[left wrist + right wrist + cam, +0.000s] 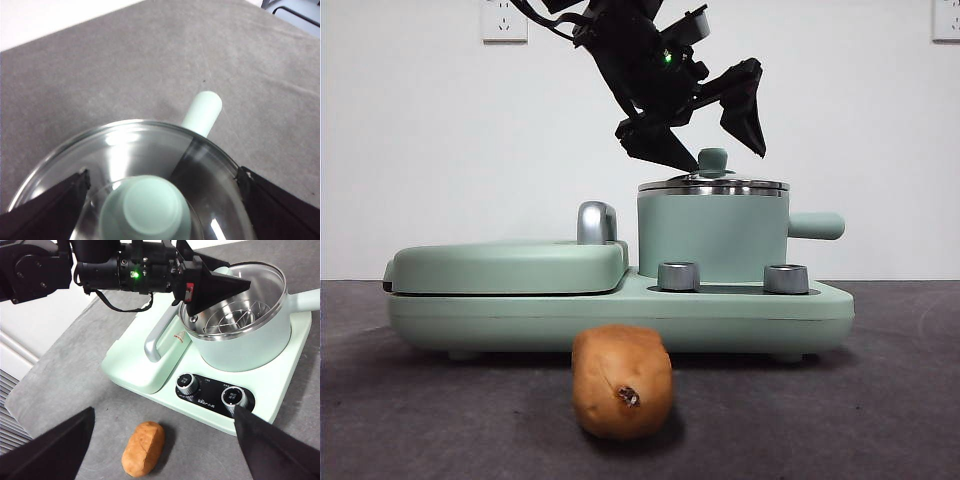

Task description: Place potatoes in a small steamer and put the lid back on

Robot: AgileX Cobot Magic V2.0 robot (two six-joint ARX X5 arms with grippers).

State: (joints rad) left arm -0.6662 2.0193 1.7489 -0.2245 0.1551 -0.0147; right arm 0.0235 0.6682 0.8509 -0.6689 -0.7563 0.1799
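The left pincer (715,135) hangs spread over the lid (713,184) knob on the steamer (712,235), so I'd say lid removal comes first, needing a closing pinch, while the potato (621,381) lies on the table (880,400) before the steamer.

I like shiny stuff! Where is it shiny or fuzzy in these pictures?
Left wrist view: white glare streaks on the glass lid, and its knob looks fuzzy, being so close. Right wrist view: the pot gleams at its steel rim. Front view: the potato is sharp, with a soft shadow underneath.
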